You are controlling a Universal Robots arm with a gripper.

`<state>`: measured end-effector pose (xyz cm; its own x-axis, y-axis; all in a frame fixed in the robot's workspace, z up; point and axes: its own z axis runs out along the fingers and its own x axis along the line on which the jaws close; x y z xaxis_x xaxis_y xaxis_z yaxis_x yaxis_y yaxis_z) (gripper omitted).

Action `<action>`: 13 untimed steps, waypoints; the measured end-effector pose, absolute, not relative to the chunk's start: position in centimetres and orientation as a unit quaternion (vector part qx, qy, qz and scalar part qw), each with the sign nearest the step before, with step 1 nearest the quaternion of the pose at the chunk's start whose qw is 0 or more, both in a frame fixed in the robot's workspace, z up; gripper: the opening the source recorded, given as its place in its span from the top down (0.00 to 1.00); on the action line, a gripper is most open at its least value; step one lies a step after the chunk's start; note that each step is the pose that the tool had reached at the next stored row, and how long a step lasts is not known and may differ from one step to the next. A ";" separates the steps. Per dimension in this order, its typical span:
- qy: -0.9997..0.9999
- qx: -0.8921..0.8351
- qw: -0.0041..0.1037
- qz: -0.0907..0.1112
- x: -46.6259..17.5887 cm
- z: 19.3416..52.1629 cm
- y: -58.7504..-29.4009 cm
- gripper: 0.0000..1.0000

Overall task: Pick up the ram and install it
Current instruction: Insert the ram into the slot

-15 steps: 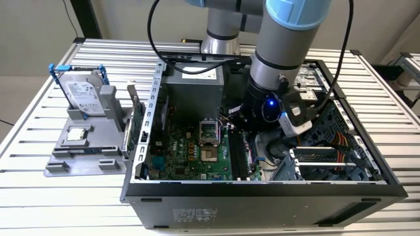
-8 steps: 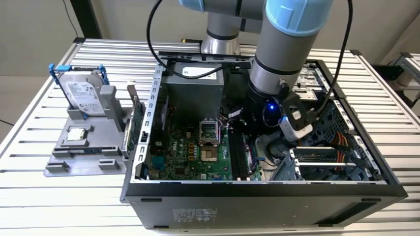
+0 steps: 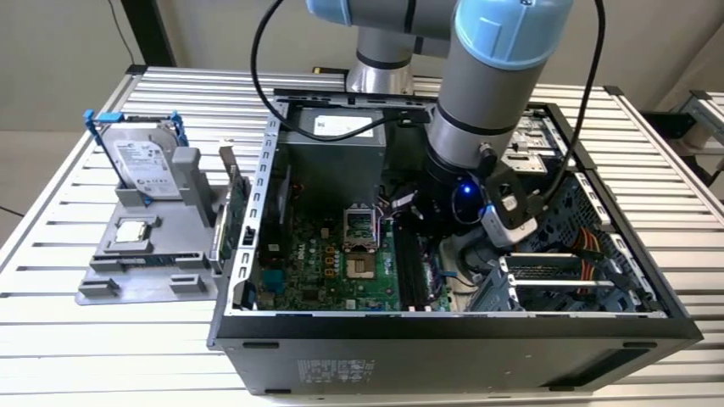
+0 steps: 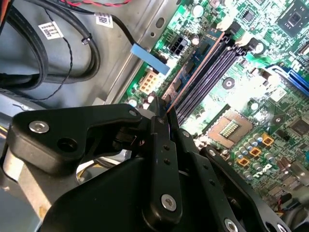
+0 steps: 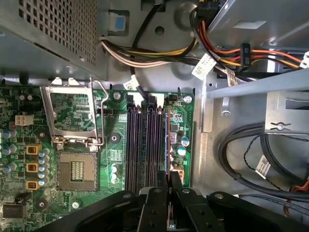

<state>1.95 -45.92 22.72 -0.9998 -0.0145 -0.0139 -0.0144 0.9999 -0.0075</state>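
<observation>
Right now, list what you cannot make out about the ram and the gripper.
The ram: seen edge-on in both wrist views, so how deep it is seated is unclear.
The gripper: its own black body hides the ram's near end.
Exterior view: the arm covers the ram.

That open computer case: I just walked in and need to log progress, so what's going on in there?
The robot arm has reached into the open computer case. Its gripper is shut on the ram, holding the stick on edge over the memory slots beside the open CPU socket. On the gray stand outside the case, the hard drive and CPU chip sit untouched.
</observation>
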 end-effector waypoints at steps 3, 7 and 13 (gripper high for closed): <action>1.000 -0.005 0.007 -0.004 1.9 22.5 -45.9 1.00; 1.000 -0.001 0.007 -0.004 1.7 22.4 -45.9 1.00; 1.000 0.004 0.007 -0.004 1.6 22.2 -45.9 1.00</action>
